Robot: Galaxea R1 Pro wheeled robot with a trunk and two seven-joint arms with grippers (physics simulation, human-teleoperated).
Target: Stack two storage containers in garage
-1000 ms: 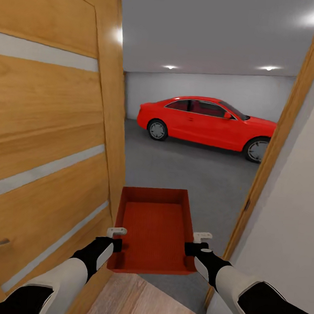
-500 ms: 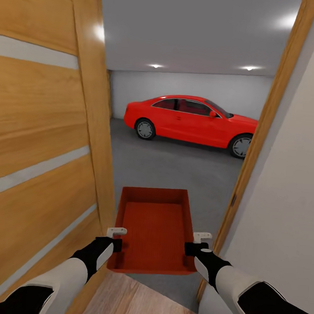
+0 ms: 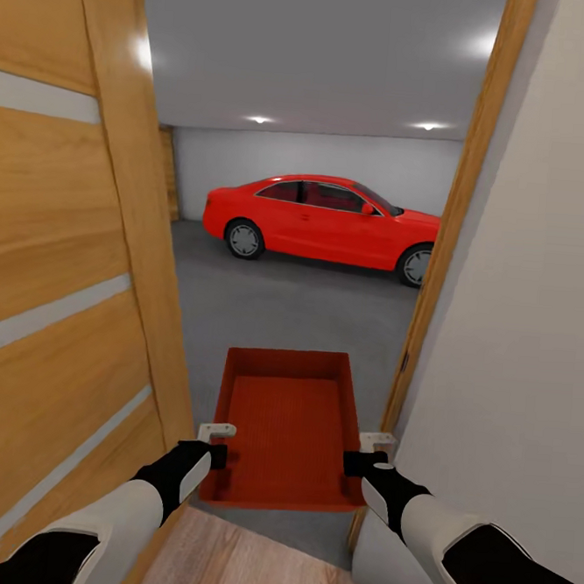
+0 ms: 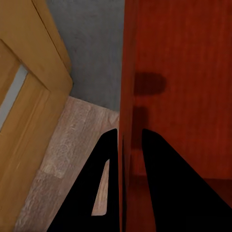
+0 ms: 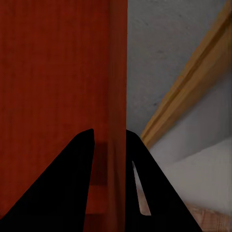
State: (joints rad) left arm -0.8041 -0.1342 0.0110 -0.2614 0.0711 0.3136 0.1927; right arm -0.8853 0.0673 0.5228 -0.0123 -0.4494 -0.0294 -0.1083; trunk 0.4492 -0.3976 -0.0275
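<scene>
Both arms are built alike: matte black upper sections near the body, then smooth white forearm shells, then matte black wrists tapering toward the hands. The left gripper [image 3: 218, 444] and right gripper [image 3: 360, 453] each carry a small pale grey bracket with tiny holes on top. Seen close from the wrist cameras, the fingers [image 4: 159, 174] are plain black wedges narrowing to points.

The open orange-red rectangular bin [image 3: 286, 428] looks like matt plastic, its bottom finely ribbed. The honey-coloured door [image 3: 59, 291] is smooth wood with visible grain, a soft sheen and pale inlaid strips. The dark grey garage floor [image 3: 290, 314] reads as rough, dull concrete. The red car [image 3: 320, 219] has glossy paint. The light plank flooring [image 3: 244, 565] underfoot is matt wood.
</scene>
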